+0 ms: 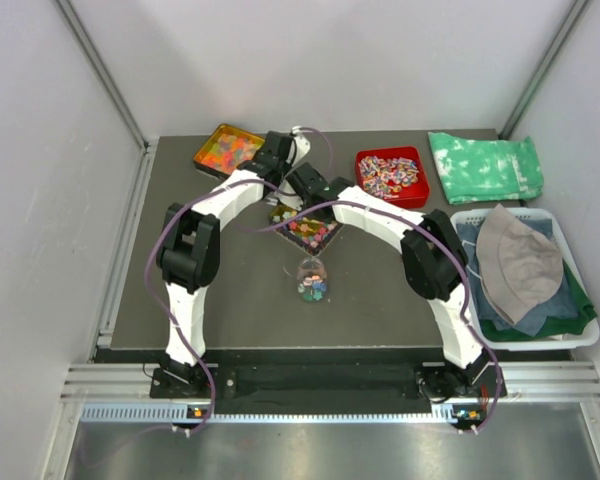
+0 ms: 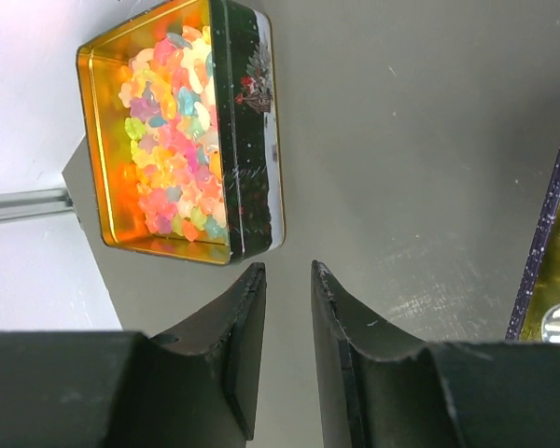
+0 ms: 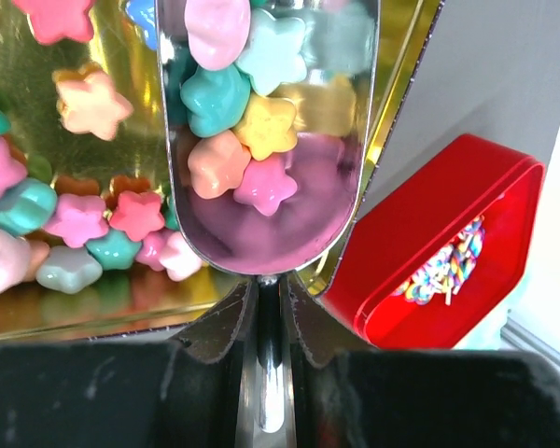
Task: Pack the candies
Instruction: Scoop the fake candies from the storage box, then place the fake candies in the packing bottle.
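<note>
The right gripper (image 3: 269,287) is clamped tight on the thin metal handle of a scoop (image 3: 261,238), with the jaws pressed to the handle from both sides. The scoop bowl is loaded with the candies (image 3: 235,103), small pastel star-shaped pieces in pink, teal, yellow and orange. It is held over the gold-lined tin (image 3: 403,84) - more of the same candies are spread on the tin floor beneath and beside it. The left gripper (image 2: 287,271) is parted by a narrow gap and nothing is gripped - it hangs over bare table (image 2: 401,187) just behind-left of the tin. A gummy tin (image 2: 247,140) is seen further out behind-left of the tin. A red tray (image 3: 429,224) of striped sweets is placed behind-right of the tin. A clear container (image 1: 311,266) holding a few candies is set just in front of the tin, toward the arm bases.
</note>
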You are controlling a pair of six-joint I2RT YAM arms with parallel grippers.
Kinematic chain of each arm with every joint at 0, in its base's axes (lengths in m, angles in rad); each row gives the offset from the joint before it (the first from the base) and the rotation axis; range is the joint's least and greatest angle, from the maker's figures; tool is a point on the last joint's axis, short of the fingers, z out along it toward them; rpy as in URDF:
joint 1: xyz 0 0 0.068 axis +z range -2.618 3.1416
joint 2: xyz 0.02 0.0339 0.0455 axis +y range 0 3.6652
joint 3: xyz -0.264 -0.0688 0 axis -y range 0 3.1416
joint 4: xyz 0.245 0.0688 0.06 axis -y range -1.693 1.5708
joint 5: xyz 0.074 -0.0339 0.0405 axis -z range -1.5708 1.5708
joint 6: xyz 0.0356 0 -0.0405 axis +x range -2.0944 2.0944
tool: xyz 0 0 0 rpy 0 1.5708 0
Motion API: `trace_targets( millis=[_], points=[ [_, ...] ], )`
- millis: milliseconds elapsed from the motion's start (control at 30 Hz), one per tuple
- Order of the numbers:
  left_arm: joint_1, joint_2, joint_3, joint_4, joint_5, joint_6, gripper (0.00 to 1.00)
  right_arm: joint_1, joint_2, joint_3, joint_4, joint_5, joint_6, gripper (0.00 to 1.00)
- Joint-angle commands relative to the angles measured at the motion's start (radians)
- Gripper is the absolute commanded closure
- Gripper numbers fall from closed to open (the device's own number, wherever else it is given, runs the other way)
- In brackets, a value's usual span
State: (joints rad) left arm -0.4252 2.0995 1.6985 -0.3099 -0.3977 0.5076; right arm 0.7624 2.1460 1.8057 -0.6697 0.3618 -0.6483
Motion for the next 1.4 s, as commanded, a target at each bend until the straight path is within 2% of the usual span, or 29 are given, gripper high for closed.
trace_targets(
  millis=[0,233,633,900,1200,1367],
  points=[
    [0.0,0.045,0.05,-0.054,0.022,-0.037,0.69,-0.005,-0.126,0.009,0.116,-0.038,0.059,1.0],
    [0.051,0.109,0.187,-0.161,0.12,-0.139,0.68,-0.006,-0.158,-0.045,0.117,-0.08,0.07,1.0],
    [0.077,0.105,0.214,-0.153,0.172,-0.184,0.68,-0.006,-0.189,-0.126,0.137,-0.103,0.075,1.0],
    [0.109,0.139,0.296,-0.215,0.214,-0.236,0.68,-0.012,-0.244,-0.212,0.168,-0.149,0.09,1.0],
    [0.154,0.166,0.32,-0.247,0.253,-0.291,0.68,-0.038,-0.343,-0.282,0.174,-0.221,0.113,1.0],
    [0.196,0.163,0.313,-0.271,0.342,-0.336,0.68,-0.081,-0.417,-0.322,0.144,-0.316,0.121,1.0]
  ],
)
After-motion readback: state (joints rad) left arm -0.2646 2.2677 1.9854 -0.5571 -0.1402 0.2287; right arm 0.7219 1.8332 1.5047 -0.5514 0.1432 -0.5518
